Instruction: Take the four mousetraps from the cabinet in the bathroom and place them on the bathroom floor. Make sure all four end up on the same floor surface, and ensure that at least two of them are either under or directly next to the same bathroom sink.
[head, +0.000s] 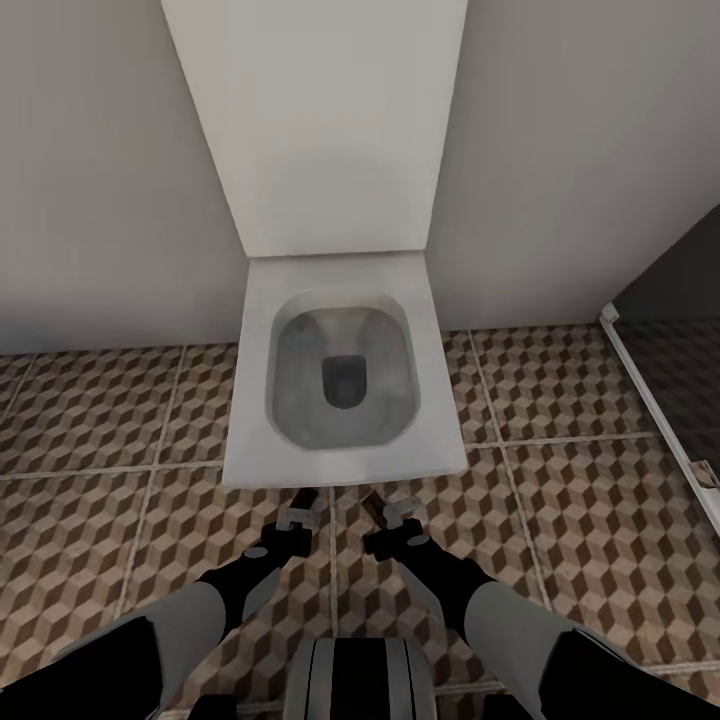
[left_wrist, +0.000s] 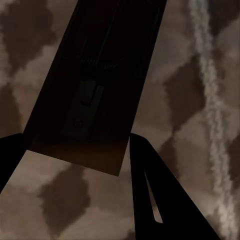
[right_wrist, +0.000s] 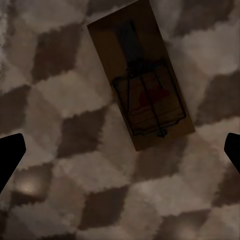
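Observation:
My left gripper (head: 297, 517) hangs low over the bathroom floor (head: 590, 520), just in front of a toilet. In the left wrist view the left gripper (left_wrist: 75, 141) is shut on a mousetrap (left_wrist: 95, 85), a dark flat board with a wire held between the two fingers above the cube-pattern tiles. My right gripper (head: 395, 514) is beside the left one. In its wrist view the right gripper (right_wrist: 125, 150) stands open, and a second mousetrap (right_wrist: 140, 80), tan with dark wire and a reddish spot, lies flat on the tiles (right_wrist: 60, 130), apart from both fingers. The cabinet and the bathroom sink are out of view.
A white toilet (head: 345, 400) with its lid raised stands against the pale wall straight ahead, its front rim close to both grippers. A dark panel with a white frame (head: 655, 400) runs along the right. Patterned tiles spread to the left and right of the toilet.

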